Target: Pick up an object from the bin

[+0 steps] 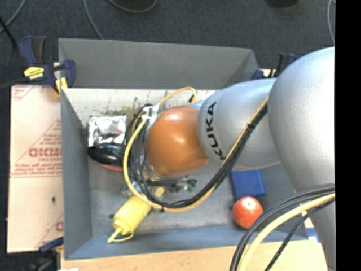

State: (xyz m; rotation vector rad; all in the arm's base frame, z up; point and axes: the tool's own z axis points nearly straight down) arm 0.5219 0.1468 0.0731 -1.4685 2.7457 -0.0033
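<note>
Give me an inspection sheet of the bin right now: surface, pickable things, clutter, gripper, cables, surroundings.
Surface: grey bin floor, dark scuffs near the far wall.
Job's things: crinkled silver foil packet at the left, against a dark red-and-black thing; blue block and red-orange ball close together at the lower right.
Clutter: yellow piece at the lower left; cannot tell whether it is loose or part of the cabling.
Gripper: gripper under the orange wrist cover, over the bin's middle; no held thing seen.
Cables: yellow and black cables loop round the cover.
Surroundings: dark floor with thin leads.
</note>
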